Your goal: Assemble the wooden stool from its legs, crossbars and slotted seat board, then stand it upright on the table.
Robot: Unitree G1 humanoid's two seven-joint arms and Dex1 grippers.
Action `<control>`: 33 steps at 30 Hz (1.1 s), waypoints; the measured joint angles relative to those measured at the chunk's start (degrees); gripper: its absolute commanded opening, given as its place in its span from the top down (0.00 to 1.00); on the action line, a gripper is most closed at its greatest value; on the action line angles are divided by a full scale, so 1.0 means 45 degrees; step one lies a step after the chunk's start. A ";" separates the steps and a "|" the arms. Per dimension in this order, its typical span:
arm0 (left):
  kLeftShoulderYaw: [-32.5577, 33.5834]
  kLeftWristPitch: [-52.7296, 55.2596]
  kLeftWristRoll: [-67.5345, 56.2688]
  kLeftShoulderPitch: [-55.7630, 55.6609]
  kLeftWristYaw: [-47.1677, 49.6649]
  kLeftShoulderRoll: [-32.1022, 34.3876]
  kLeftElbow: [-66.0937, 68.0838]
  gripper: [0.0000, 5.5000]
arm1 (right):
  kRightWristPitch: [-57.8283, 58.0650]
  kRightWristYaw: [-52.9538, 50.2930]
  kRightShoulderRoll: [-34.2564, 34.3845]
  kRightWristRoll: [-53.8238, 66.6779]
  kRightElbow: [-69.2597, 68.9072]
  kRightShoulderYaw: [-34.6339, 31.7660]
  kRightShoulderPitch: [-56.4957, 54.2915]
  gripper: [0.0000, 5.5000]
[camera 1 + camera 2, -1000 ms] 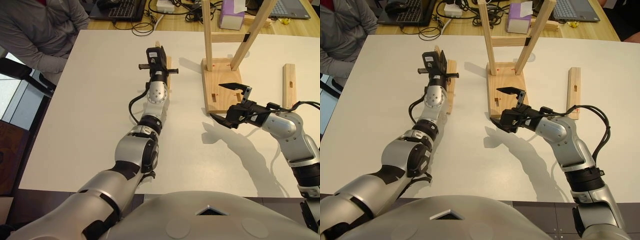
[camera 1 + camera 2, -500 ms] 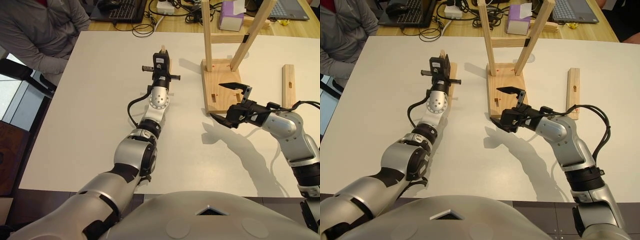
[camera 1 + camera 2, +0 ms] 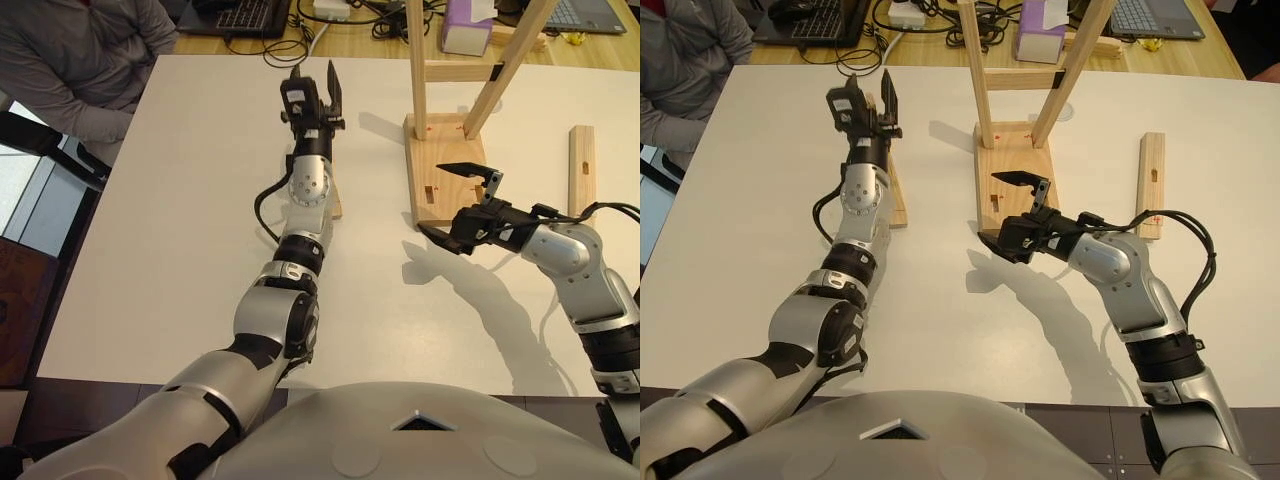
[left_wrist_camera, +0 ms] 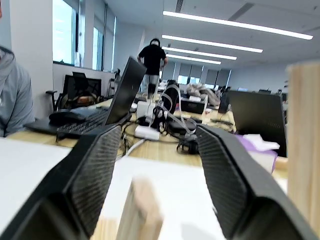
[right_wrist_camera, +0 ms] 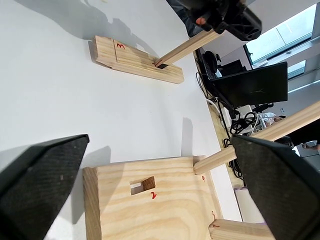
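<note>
The slotted seat board [image 3: 440, 170] lies flat on the white table [image 3: 190, 250], with two legs [image 3: 415, 60] and a crossbar [image 3: 455, 72] standing up from its far end. My right gripper [image 3: 452, 204] hovers open at the board's near edge, close to the slot marked 2 [image 5: 142, 186]. My left gripper [image 3: 314, 78] is open, its fingers [image 4: 95, 175] pointing up and away over a second wooden board [image 3: 335, 205] under that arm. In the right wrist view a thin stick [image 5: 182, 48] slants from that board marked 3 [image 5: 135, 60] up to the left gripper.
A loose slotted wooden piece [image 3: 578, 170] lies at the table's right side. Behind the table's far edge are laptops, cables and a purple box [image 3: 468, 25]. A seated person in grey [image 3: 80, 50] is at the far left corner.
My left gripper has opened and has risen slightly over the wooden board. The right arm has held still.
</note>
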 measured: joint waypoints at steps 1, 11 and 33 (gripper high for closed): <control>-0.0091 0.0441 0.0028 0.0156 0.0031 0.0011 -0.0928 0.37 | 0.0012 -0.0037 0.0026 -0.0006 -0.0013 0.0003 0.0033 0.02; -0.0007 0.6221 -0.0926 -0.3545 -0.1311 0.1628 -0.5104 0.34 | 0.0228 -0.0552 0.0372 -0.0382 -0.0130 0.0082 0.0272 0.02; -0.0142 0.4636 -0.0123 -0.3596 -0.2216 0.2381 0.3643 0.34 | 0.0581 -0.0807 0.0609 -0.0499 -0.0531 0.0244 0.0591 0.02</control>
